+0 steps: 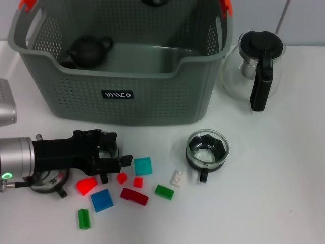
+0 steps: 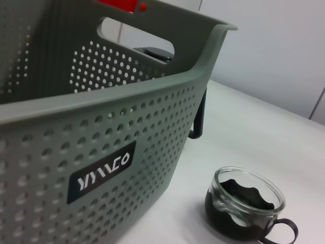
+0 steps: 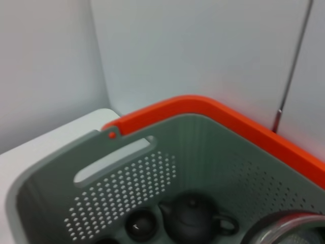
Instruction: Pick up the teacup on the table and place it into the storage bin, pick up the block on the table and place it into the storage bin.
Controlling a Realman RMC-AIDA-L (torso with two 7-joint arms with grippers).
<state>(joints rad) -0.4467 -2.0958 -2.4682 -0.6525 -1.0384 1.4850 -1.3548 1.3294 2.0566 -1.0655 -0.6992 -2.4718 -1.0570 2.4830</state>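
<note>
A large grey storage bin [image 1: 127, 86] with perforated walls and orange handle clips [image 1: 28, 4] stands at the back of a white table [image 1: 274, 193]. A small black label [image 1: 117, 94] on its front wall carries white letters; the word cannot be made out with certainty. Inside the bin, at its left end, sits a small dark teapot [image 1: 89, 50].

In front of the bin, towards its right corner, a glass teacup [image 1: 207, 150] stands upright, mouth up. It is clear glass with a dark scalloped holder around its lower half, and its thin dark handle points towards the front edge of the table. A glass teapot with black handle [image 1: 256, 68] stands to the right of the bin.

Small blocks lie scattered in front of the bin: a teal square block [image 1: 143, 165], a blue block [image 1: 102, 200], a dark red block [image 1: 134, 196] lying long-side roughly left to right, two green blocks [image 1: 164, 191], a white one [image 1: 178, 177] and several small red ones [image 1: 137, 182].

The left gripper [image 1: 118, 165] reaches in low from the left, its black fingers parted and holding nothing, tips just beside a small red block [image 1: 122, 178] and near the teal one. The right gripper itself is not visible; its wrist camera looks down into the bin from above, showing the dark teapot and a small dark cup [image 3: 139, 225].
</note>
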